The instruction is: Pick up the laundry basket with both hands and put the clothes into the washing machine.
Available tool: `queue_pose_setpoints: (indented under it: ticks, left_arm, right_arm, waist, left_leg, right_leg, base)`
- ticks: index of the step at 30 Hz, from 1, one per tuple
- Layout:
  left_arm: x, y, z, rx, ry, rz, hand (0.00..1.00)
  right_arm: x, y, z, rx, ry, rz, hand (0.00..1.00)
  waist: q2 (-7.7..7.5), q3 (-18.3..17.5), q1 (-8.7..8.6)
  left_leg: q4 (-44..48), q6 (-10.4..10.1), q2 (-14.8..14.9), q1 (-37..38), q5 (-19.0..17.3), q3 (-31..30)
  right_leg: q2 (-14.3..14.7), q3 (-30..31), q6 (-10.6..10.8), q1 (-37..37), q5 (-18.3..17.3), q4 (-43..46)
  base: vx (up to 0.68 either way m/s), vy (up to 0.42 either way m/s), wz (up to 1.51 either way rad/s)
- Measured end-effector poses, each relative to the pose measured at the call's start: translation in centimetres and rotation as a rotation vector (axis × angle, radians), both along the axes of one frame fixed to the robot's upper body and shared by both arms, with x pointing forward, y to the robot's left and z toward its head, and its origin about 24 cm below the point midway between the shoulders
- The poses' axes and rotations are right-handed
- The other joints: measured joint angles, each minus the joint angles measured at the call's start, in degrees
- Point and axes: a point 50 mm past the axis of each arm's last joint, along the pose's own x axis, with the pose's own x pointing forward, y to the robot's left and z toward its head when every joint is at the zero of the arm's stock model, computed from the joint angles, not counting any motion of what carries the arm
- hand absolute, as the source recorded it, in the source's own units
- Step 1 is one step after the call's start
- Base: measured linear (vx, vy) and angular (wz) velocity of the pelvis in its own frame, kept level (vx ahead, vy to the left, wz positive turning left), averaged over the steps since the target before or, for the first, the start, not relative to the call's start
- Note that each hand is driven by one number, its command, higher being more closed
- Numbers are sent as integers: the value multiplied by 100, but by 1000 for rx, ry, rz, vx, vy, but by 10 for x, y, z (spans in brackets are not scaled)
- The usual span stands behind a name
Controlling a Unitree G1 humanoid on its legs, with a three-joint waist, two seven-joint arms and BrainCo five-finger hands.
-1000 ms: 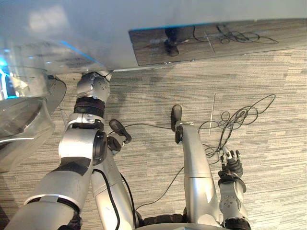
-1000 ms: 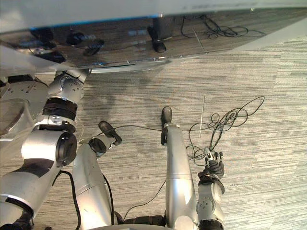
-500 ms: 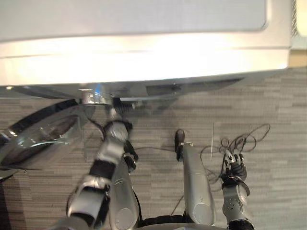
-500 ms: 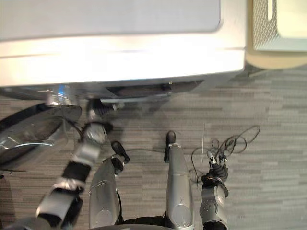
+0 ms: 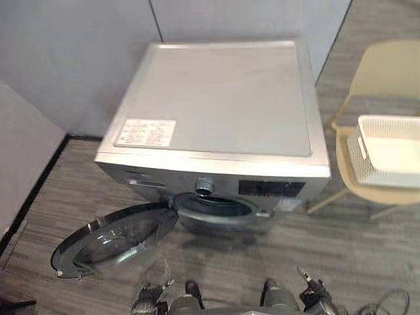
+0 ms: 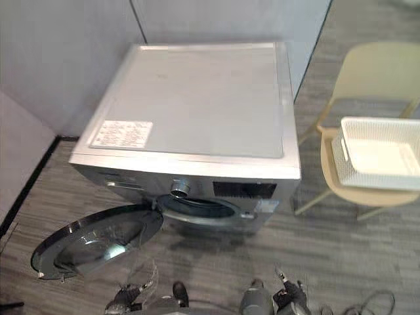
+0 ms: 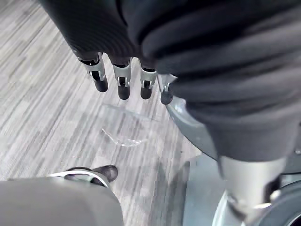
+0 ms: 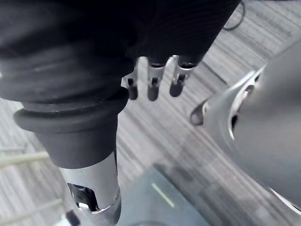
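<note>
A white perforated laundry basket [image 5: 388, 149] sits on a beige chair [image 5: 384, 69] to the right of the silver washing machine [image 5: 216, 105]; its inside looks pale and flat. The machine's round door [image 5: 111, 239] hangs open to the left, baring the dark drum opening [image 5: 213, 207]. Low at the near edge, in front of the machine, hang my left hand [image 5: 149, 298] and right hand [image 5: 315, 296], far from the basket. The left hand's fingers [image 7: 123, 84] are straight over the floor, as are the right hand's fingers [image 8: 153, 82]. Neither holds anything.
Grey wall panels [image 5: 72, 52] stand behind and left of the machine, with a black skirting strip [image 5: 29, 197] along the left. The open door juts into the striped floor [image 5: 236, 262] at my left front. The chair legs [image 5: 328, 197] stand close to the machine's right corner.
The camera has swung up from the floor to the whole machine and the chair. My left arm, stretched out by the door before, has drawn back; the right hand still hangs.
</note>
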Motion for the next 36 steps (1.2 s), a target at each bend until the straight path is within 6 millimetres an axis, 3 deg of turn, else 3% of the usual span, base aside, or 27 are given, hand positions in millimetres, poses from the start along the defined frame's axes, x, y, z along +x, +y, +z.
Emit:
queue_pose_setpoints:
  ticks: [2, 5, 8, 9, 10, 11, 13, 15, 16, 17, 19, 21, 22, 24, 27, 28, 30, 32, 34, 35, 36]
  left_arm:
    - [6, -3, 1, -23, -27, 33, 0]
    - [21, -17, 4, -62, -88, 66, 0]
    - [60, -24, 28, -21, -281, -9, 0]
    - [84, -26, 49, -13, -418, -20, 0]
    - [92, -28, 58, -15, -477, -29, 0]
    - [102, -29, 82, -8, -624, -20, 0]
    - [109, -27, 101, 9, -727, -16, 0]
    - [115, -24, 121, 44, -829, -5, 0]
    - [116, -21, 129, 73, -864, 19, 0]
    - [115, -19, 132, 86, -877, 31, 0]
    - [113, -10, 141, 148, -910, 88, 0]
    - [108, -5, 148, 189, -929, 109, 0]
    - [107, -4, 151, 202, -941, 108, 0]
    - [107, -2, 167, 235, -1010, 99, 0]
    - [108, 1, 190, 297, -1105, 98, 0]
    - [108, 3, 199, 321, -1145, 106, 0]
    - [106, 7, 202, 362, -1151, 126, 0]
    - [101, 13, 200, 399, -1135, 149, 0]
    - [101, 14, 200, 409, -1127, 160, 0]
    - [101, 15, 200, 412, -1123, 165, 0]
    - [102, 15, 200, 411, -1123, 166, 0]
  right_arm:
    - [2, 7, -3, 15, 16, 28, 0]
    - [21, 16, -1, 16, 0, 103, 0]
    - [52, 17, 10, -28, -55, 209, 0]
    - [64, 17, 16, -44, -89, 225, 0]
    - [71, 15, 19, -56, -104, 225, 0]
    - [79, 13, 27, -94, -139, 230, 0]
    - [80, 11, 29, -113, -148, 218, 0]
    - [76, 8, 27, -114, -136, 188, 0]
    - [73, 8, 26, -106, -130, 164, 0]
    - [73, 8, 26, -104, -127, 159, 0]
    - [62, 17, 17, -58, -89, 143, 0]
    - [48, 24, 10, -31, -47, 130, 0]
    - [44, 26, 8, -24, -38, 127, 0]
    - [37, 32, 6, -8, -25, 124, 0]
    - [43, 36, 9, -14, -52, 137, 0]
    - [47, 37, 12, -20, -69, 148, 0]
    - [53, 38, 15, -31, -93, 164, 0]
    - [54, 37, 17, -38, -99, 169, 0]
    - [51, 37, 19, -61, -107, 188, 0]
    - [51, 36, 21, -69, -118, 198, 0]
    - [51, 35, 22, -76, -124, 207, 0]
  waist:
    - [-87, -132, 16]
    - [-197, -161, 38]
    - [-205, -143, 19]
    - [-260, 11, 49]
    - [-287, 54, 82]
    - [-254, 41, 180]
    - [-229, 2, 155]
    - [-224, -37, 154]
    - [-166, -97, 158]
    - [-114, -130, 144]
    - [-304, -155, -9]
    - [-330, -153, -40]
    - [-349, -160, -38]
    - [-411, -191, -21]
    - [-433, -163, -1]
    - [-518, -118, 37]
    - [-597, -50, 36]
    - [-664, -62, 30]
    - [-706, -1, 35]
    - [-515, 81, 49]
    - [-512, 111, -3]
  left_leg:
    - [-147, -1, -17, 2, 223, -183]
    - [-168, 101, -57, -7, 492, -442]
    - [-27, 158, -171, -376, 980, -667]
    - [887, 350, -130, -636, 533, -568]
    - [1892, 513, -32, -859, 97, -446]
    - [3691, 680, 224, -917, -404, -284]
    - [3923, 714, 404, -698, -432, -306]
    - [3626, 714, 706, -527, -432, -371]
    - [2969, 600, 822, -364, -293, -514]
    - [2605, 280, 701, -277, -429, -731]
    - [2047, 131, 298, -313, -595, -1138]
    - [1745, -139, 196, -117, -780, -1274]
    - [1617, -177, 152, -14, -810, -1267]
    - [1202, -184, 7, 236, -815, -1208]
    - [526, -150, -185, 549, -824, -866]
    - [288, 70, -316, 604, -801, -626]
    - [188, 169, -471, 609, -871, -454]
    - [104, 191, -479, 600, -860, -189]
    - [74, 300, -359, 569, -790, -87]
    - [29, 329, -59, 523, -702, 13]
    - [28, 274, 27, 505, -668, -25]
  right_leg:
    - [-2, -272, -28, 214, 67, -169]
    - [-17, -724, -48, 597, 110, -318]
    - [-147, -1114, -173, 564, 110, -213]
    - [-311, -1346, -250, 572, 101, -96]
    - [-356, -1387, -260, 571, 95, -28]
    - [-433, -1381, -279, 679, 123, 21]
    - [-467, -1466, -273, 720, 221, -70]
    - [-465, -1556, -296, 632, 437, -261]
    - [-453, -1583, -178, 471, 673, -357]
    - [-468, -1604, -123, 432, 787, -429]
    - [-321, -1414, -187, 432, 1143, -986]
    - [-367, -1508, -245, 703, 1336, -1115]
    - [-414, -1510, -245, 759, 1336, -1084]
    - [-601, -1506, -239, 781, 1341, -938]
    - [-842, -1390, -157, 597, 1393, -768]
    - [-1001, -1238, -40, 438, 1468, -738]
    - [-1113, -1090, -31, 309, 1619, -807]
    - [-1101, -1108, -234, 135, 1758, -846]
    - [-931, -784, -123, -55, 2050, -821]
    - [-642, -397, -30, -260, 2014, -488]
    - [-568, -227, -83, -421, 1639, 188]
  base:
    - [-1, -13, 71]
    - [-88, -30, 74]
    - [-168, -40, 82]
    - [-166, 18, 66]
    - [-278, 58, 46]
    - [-229, 66, 15]
    - [-190, 133, 24]
    - [-112, 244, 39]
    - [-79, 292, 33]
    - [-74, 310, 39]
    - [-81, 243, 69]
    - [-26, 240, 75]
    - [6, 278, 56]
    - [-43, 242, 25]
    - [-119, 132, -11]
    - [-252, 140, -36]
    - [-273, 99, -47]
    - [-157, 59, -45]
    - [-63, -23, -41]
    - [-17, -51, -25]
    - [22, -62, -2]
